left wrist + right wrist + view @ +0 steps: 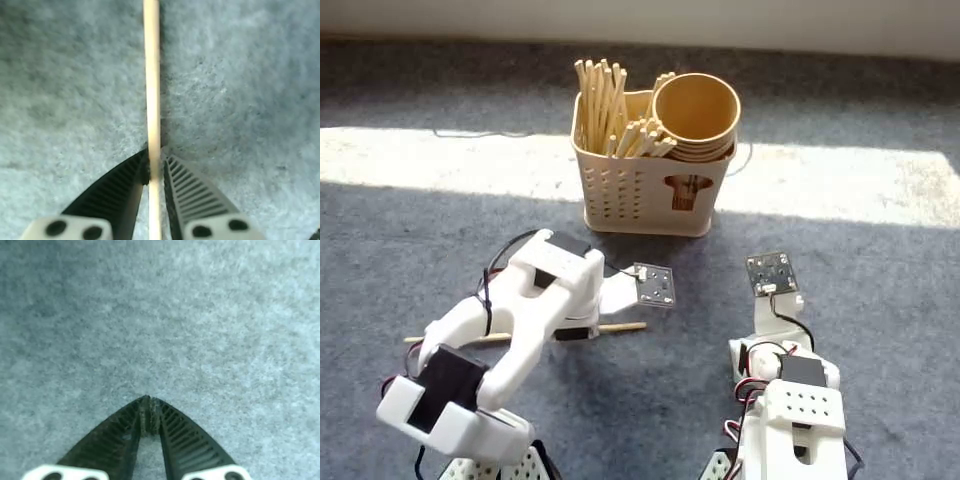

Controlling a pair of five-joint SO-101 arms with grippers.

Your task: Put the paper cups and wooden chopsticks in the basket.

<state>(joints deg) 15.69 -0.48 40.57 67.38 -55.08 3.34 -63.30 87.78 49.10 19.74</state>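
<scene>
grey carpet [840, 280] carries a basket [630, 195] at upper centre, already holding cups [695, 110] and chopsticks [603, 100]. one loose chopstick [152, 75] remains lower left, clamped in the left gripper [156, 160]. the right gripper [150, 412] is closed, empty.

- Nothing legible on the basket [620, 195], the paper cups [700, 105] or the wooden chopsticks [603, 100].
- No label, number or sign readable elsewhere.
</scene>
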